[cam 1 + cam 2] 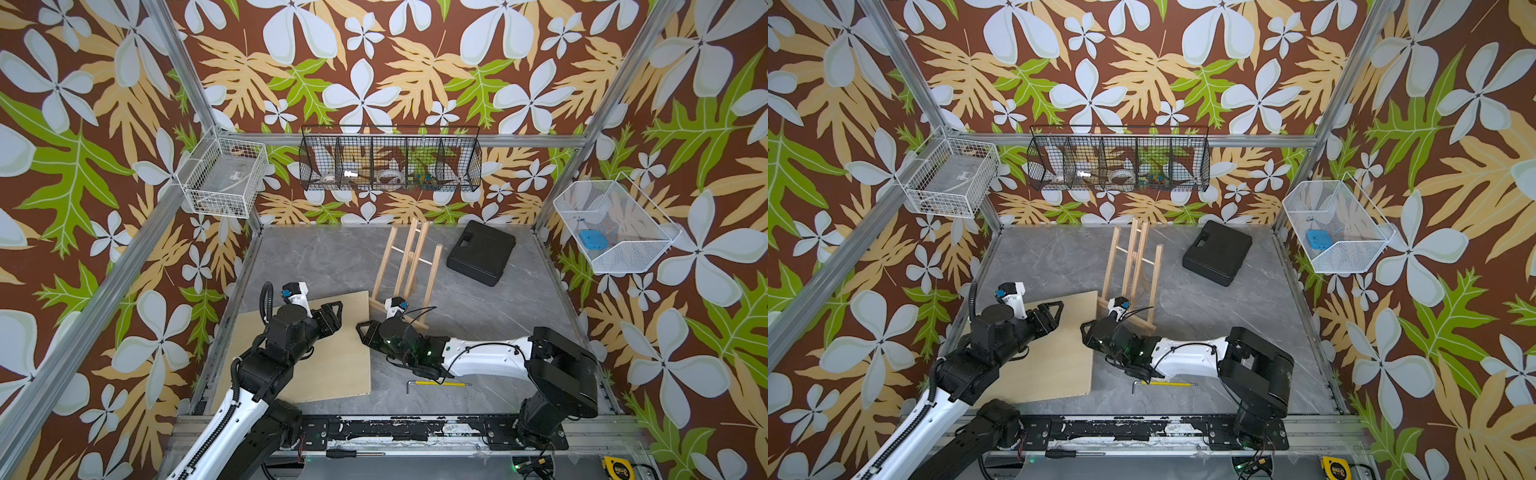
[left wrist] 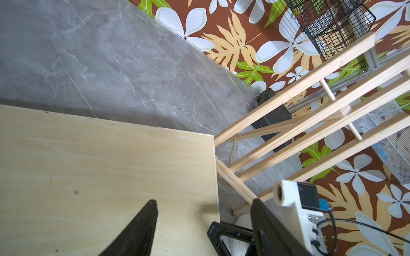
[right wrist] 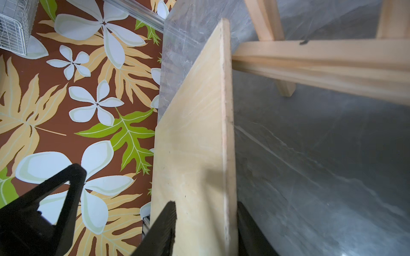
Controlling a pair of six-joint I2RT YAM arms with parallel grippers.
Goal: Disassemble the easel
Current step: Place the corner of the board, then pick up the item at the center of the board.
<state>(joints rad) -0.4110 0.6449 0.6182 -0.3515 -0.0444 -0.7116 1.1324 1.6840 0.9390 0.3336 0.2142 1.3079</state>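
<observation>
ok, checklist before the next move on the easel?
1. Left hand open and empty: ok.
2. Right hand clear of the large flat pale plywood board: ok, its fingers are in the air above the board's edge.
3. Small pale wooden slat easel standing upright: ok.
4. Board's corner apart from the easel's bottom ledge: not ok, they touch.
5. Either hand gripping the easel: not ok, neither holds it.

1. You have bright, even, diffuse light in both top views; the grey table looks matte.
2. Shadows are soft: faint smudges on the plywood board in both wrist views.
3. Wide-angle stretch tilts the aluminium posts outward toward the upper corners.
4. In the right wrist view your easel at upper right is blurred, and the table at lower right is dim.
</observation>
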